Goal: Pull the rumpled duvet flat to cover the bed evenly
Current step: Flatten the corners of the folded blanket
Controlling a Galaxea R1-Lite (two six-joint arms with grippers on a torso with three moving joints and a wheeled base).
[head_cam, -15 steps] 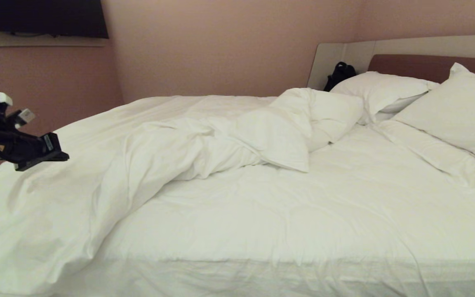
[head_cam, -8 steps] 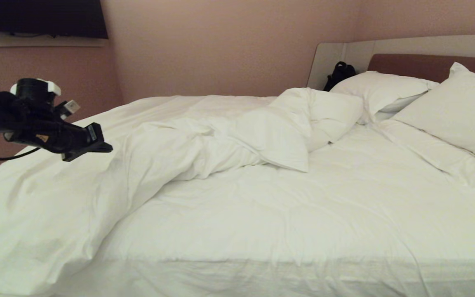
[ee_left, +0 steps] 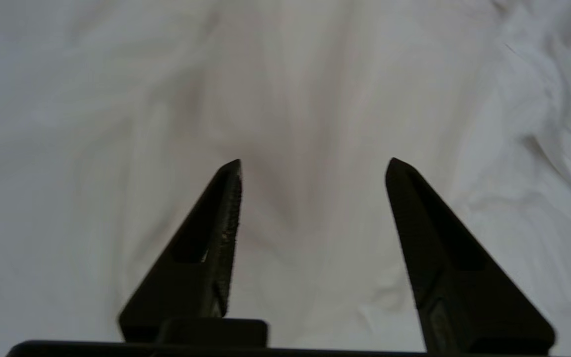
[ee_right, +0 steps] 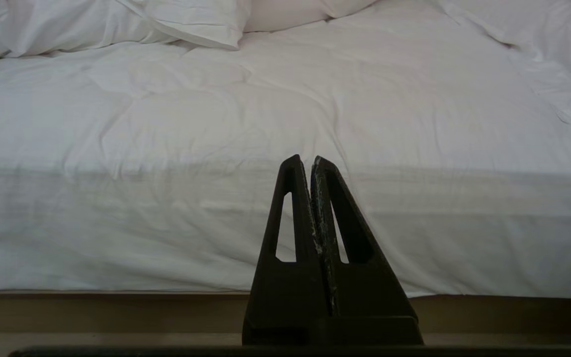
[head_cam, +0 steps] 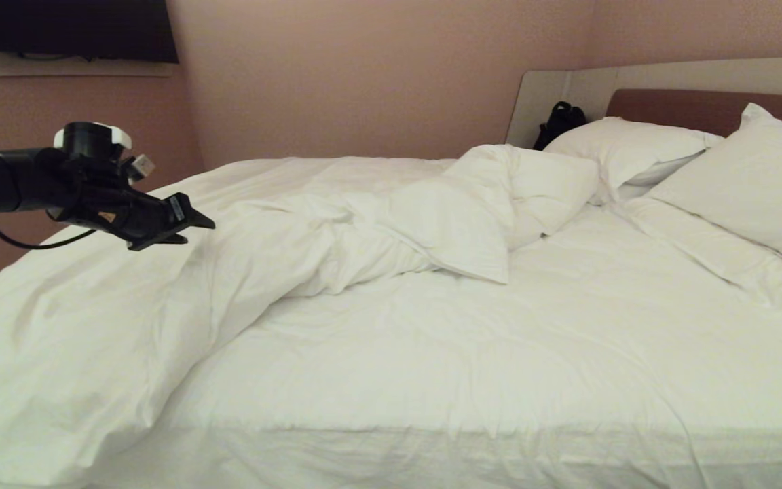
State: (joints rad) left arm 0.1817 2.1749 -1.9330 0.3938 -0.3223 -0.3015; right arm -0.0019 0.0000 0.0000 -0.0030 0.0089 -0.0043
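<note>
We reach our left arm (head_cam: 4, 183) in from the left side, stretched nearly level, with the wrist tipped slightly down. Our left gripper (head_cam: 194, 227) points forward and a little downward; its two dark fingers (ee_left: 206, 248) stand well apart with nothing between them. Our right gripper (ee_right: 311, 161) sits low and pointing straight ahead, its fingers (ee_right: 290, 238) pressed together tip to tip and gripping nothing. That arm does not show in the head view.
</note>
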